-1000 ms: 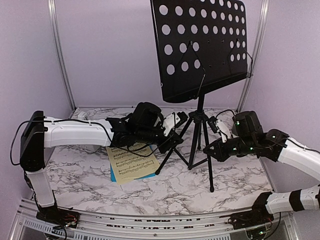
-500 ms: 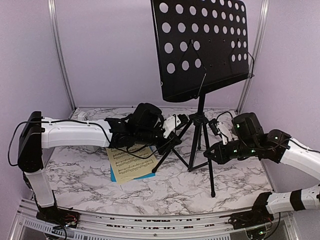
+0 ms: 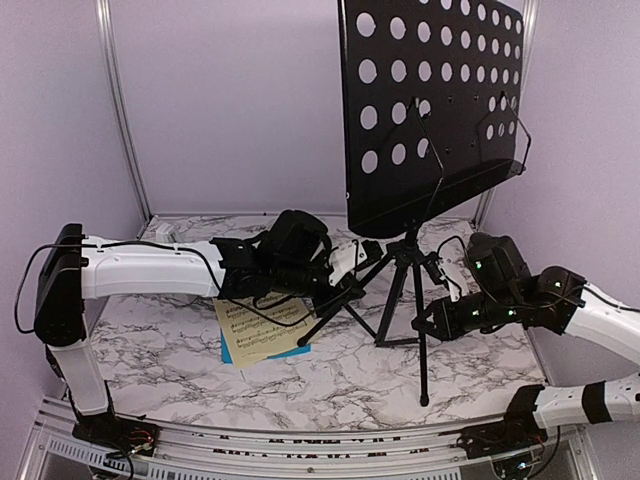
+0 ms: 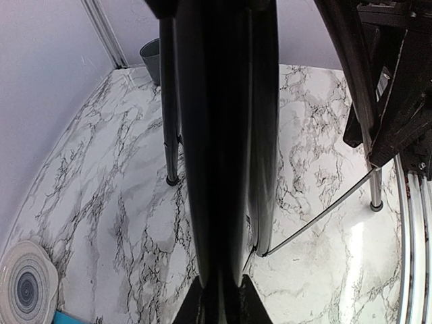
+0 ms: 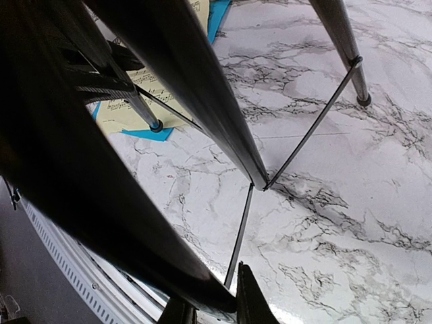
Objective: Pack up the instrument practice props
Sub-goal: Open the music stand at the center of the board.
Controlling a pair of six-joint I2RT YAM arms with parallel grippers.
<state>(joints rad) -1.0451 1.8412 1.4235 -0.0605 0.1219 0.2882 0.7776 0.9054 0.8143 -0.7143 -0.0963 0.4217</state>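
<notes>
The black hole-punched music stand (image 3: 430, 110) stands on its tripod legs (image 3: 400, 300) right of the table's middle. My left gripper (image 3: 345, 285) is shut on the stand's left leg, which runs between the fingertips in the left wrist view (image 4: 219, 169). My right gripper (image 3: 430, 318) is shut on the front right leg, seen in the right wrist view (image 5: 101, 175). A yellow sheet-music page (image 3: 262, 325) lies on a blue page (image 3: 300, 351) under my left arm; both show in the right wrist view (image 5: 128, 104). A white object with a ringed grey face (image 4: 27, 287), perhaps the metronome, lies by the wall.
A dark mug (image 4: 152, 50) stands in the back corner by a metal post. A small white thing (image 3: 165, 232) lies at the back left. Thin brace wires (image 5: 310, 131) link the legs. The purple walls close in on three sides.
The stand's panel has swung to the right and slightly down, and the tripod has stayed roughly in place. Both grippers have followed, still holding their legs.
</notes>
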